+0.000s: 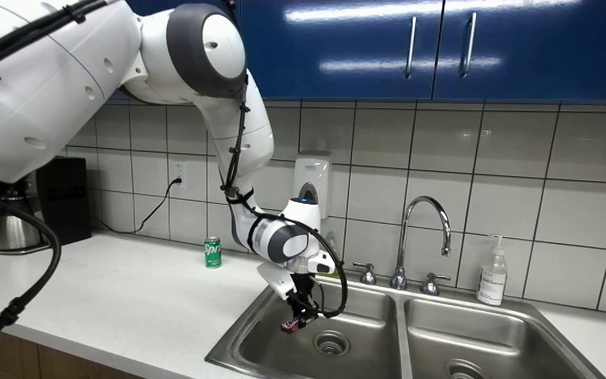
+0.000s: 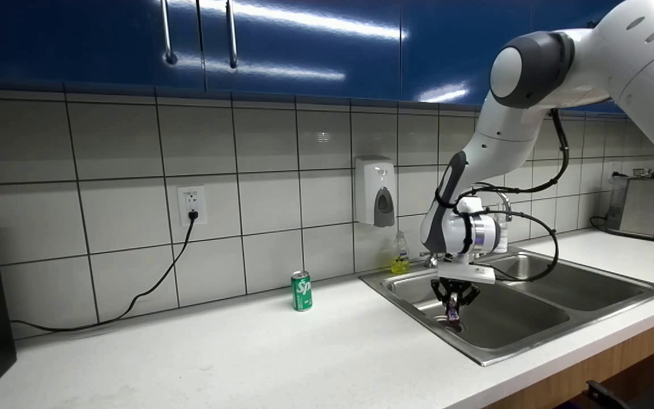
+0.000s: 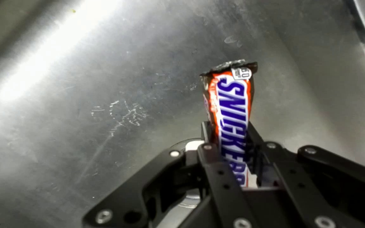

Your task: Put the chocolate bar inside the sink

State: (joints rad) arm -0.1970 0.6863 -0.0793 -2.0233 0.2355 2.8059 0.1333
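Stainless steel sink [image 1: 404, 337], with the Snickers bar [image 3: 233, 104] held over the basin [image 1: 372, 339] nearer the Sprite can [image 1: 212, 252]. Gripper [image 3: 229, 131] has its fingers clamped on both long sides. Long axis runs pretty much top-to-bottom in the wrist view, leaning a bit, crimped end pointing away from the gripper.

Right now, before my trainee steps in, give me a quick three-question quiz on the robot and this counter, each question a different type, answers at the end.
1. Fill in: directly below the chocolate bar is the (blank).
2. True or false: the green can stands upright on the counter.
3. How do the jaws stand? A, wide open; B, shut on the chocolate bar; C, shut with nothing between them.

Key: 1, sink. 2, true. 3, B.
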